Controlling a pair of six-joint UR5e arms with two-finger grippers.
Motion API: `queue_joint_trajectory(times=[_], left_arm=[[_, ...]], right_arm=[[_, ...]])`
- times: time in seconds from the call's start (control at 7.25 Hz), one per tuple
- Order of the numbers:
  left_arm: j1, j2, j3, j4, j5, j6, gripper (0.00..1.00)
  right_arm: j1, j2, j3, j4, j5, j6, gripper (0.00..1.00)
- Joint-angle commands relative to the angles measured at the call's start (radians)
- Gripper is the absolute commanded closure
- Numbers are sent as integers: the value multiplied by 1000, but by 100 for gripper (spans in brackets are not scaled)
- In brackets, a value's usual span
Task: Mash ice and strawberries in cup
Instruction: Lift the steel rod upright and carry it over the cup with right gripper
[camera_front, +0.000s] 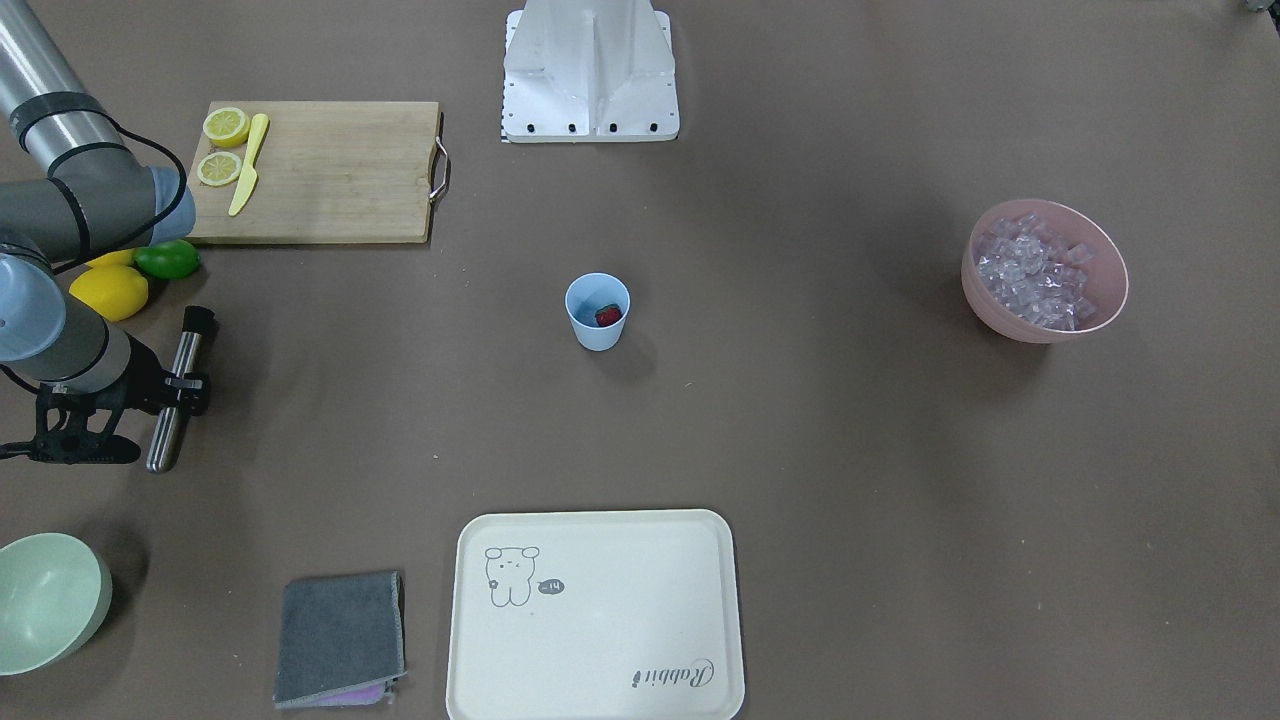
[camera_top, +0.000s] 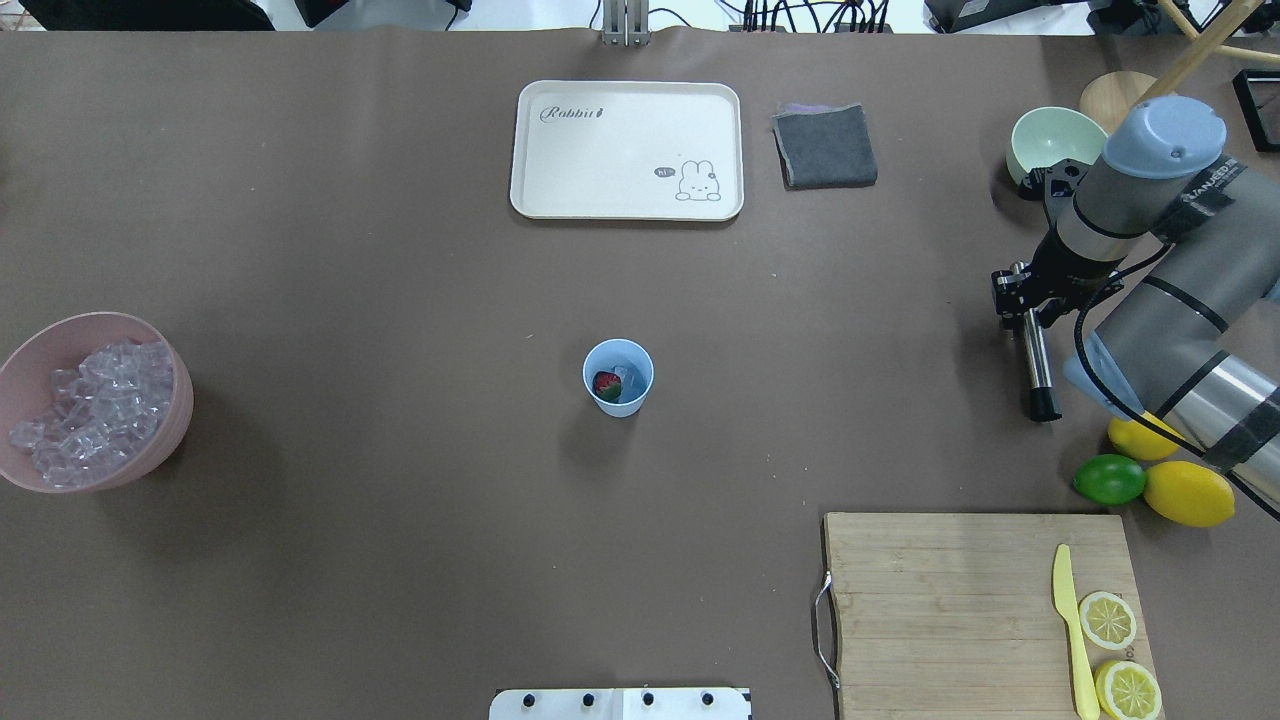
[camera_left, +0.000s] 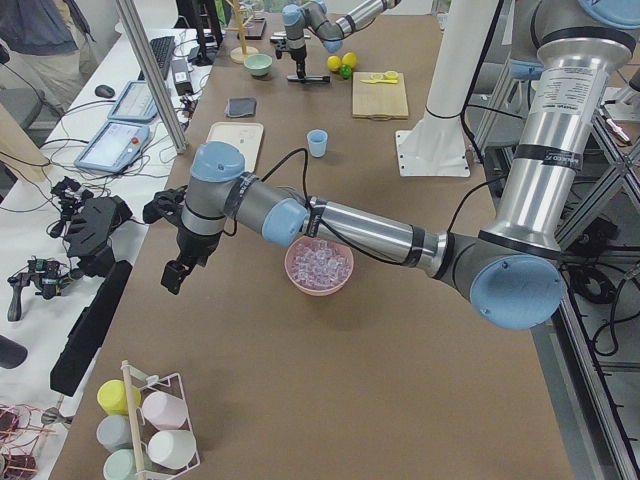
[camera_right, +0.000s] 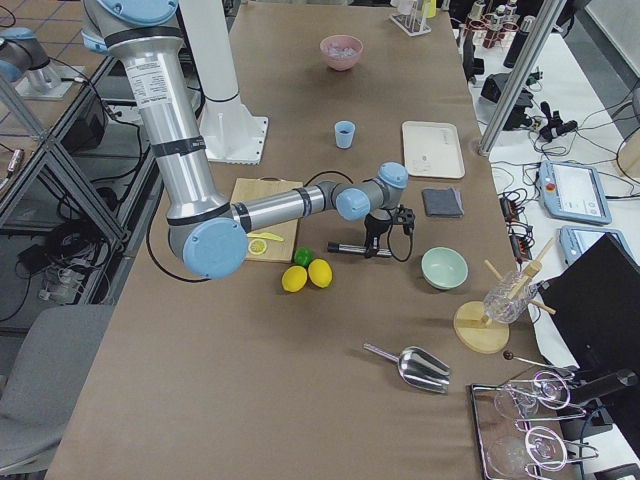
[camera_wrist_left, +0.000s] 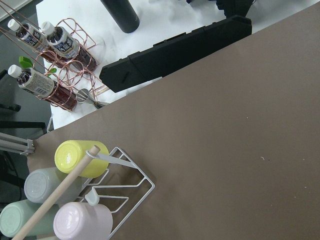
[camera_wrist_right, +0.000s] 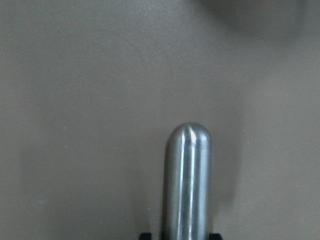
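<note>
Light bright, even, from overhead. Tabletop (camera_front: 850, 450) matte, no glare. Soft, faint shadows beside cup (camera_front: 597, 335) and pink bowl (camera_front: 1000, 322). Right wrist view soft, approx. out of focus; white streaks on steel rod (camera_wrist_right: 189, 180). Other views sharp.

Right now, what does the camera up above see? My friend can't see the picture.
A small blue cup holding a strawberry and ice stands mid-table. At the right edge, the right gripper is closing on a metal masher. A pink bowl of ice sits far left.
</note>
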Motion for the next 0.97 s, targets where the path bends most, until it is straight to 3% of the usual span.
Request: queue_joint_trajectory(times=[0.0,0.55,0.83], left_arm=[[0,-4,5,0,0,-1,3],[34,-5,7,1,0,1,3],[43,-10,10,12,-2,-5,3]], right_arm=[[2,-2,11,0,-7,9,100],[59,4,118,0,-34,12,100],[62,24,245,1,-50,15,100]])
